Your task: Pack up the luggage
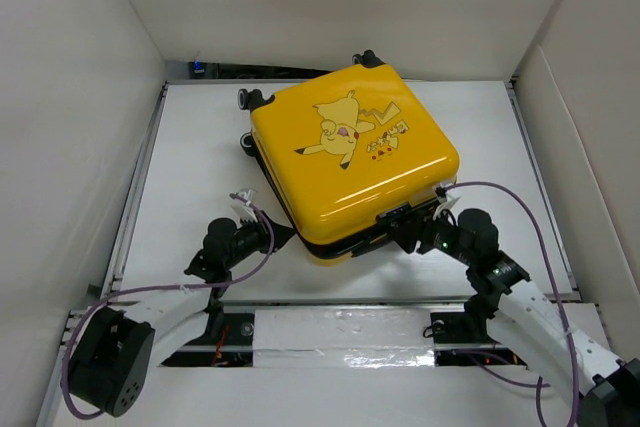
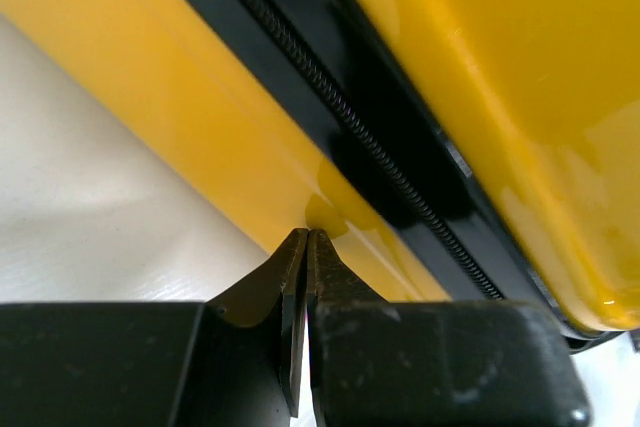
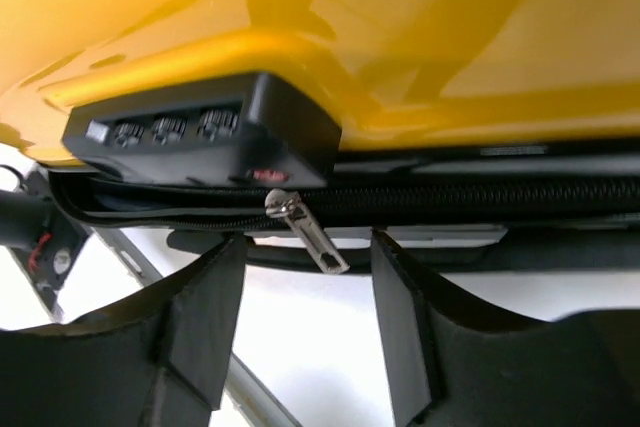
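The yellow luggage (image 1: 352, 152) with the Pikachu print lies flat on the table, lid up, wheels at the back. My left gripper (image 1: 270, 234) is shut and empty, its tips (image 2: 305, 239) touching the yellow shell (image 2: 200, 117) just below the black zipper band (image 2: 330, 97). My right gripper (image 1: 412, 230) is open at the front right edge, under the black combination lock (image 3: 200, 127). A silver zipper pull (image 3: 305, 232) hangs between its fingers (image 3: 205, 322) without being pinched. The zipper looks parted left of the pull and closed to its right.
White walls box in the table on the left, back and right. The luggage's black wheels (image 1: 246, 99) point to the back left. A purple cable (image 1: 540, 237) loops over the right arm, and another trails by the left arm's base (image 1: 105, 352).
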`<state>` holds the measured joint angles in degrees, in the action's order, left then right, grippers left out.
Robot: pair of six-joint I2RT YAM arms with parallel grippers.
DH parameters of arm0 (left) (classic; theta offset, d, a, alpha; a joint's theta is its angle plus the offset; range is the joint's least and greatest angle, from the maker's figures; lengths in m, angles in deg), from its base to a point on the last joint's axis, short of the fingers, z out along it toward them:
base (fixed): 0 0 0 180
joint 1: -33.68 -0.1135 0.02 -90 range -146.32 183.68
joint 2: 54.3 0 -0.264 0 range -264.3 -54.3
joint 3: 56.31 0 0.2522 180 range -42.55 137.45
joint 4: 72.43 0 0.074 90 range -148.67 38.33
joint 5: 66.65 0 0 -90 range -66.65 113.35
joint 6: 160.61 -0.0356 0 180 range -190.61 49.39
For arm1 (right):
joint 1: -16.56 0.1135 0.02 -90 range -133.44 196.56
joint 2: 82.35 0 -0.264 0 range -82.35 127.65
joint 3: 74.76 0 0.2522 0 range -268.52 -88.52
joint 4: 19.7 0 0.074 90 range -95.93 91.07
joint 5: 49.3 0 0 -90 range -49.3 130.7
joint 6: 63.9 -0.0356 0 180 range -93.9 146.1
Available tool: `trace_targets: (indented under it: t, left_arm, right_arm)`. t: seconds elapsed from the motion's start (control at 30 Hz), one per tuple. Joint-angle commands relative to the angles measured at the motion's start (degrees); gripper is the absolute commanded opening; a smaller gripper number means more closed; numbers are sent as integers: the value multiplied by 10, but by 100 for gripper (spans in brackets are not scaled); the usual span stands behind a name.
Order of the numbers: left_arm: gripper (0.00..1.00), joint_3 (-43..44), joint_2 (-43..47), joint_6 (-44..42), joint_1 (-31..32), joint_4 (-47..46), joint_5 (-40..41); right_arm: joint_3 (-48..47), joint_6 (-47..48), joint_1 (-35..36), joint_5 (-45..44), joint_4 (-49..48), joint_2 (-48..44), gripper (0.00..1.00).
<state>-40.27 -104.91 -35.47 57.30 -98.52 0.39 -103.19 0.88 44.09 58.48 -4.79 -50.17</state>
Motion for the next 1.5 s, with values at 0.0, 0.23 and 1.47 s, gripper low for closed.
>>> trace_targets:
  t: [0.0, 0.23, 1.47]
  left_arm:
    - [0, 25, -19, -21, 20, -53, -17]
    - [0, 40, -62, -14, 85, -83, 36]
    - [65, 177, -112, 70, 188, -94, 268]
  right_arm:
    - [-30, 34, 6, 1, -42, 31, 54]
    - [-18, 40, 6, -5, -73, 38, 33]
    - [-106, -117, 504, -519, -171, 317, 0]
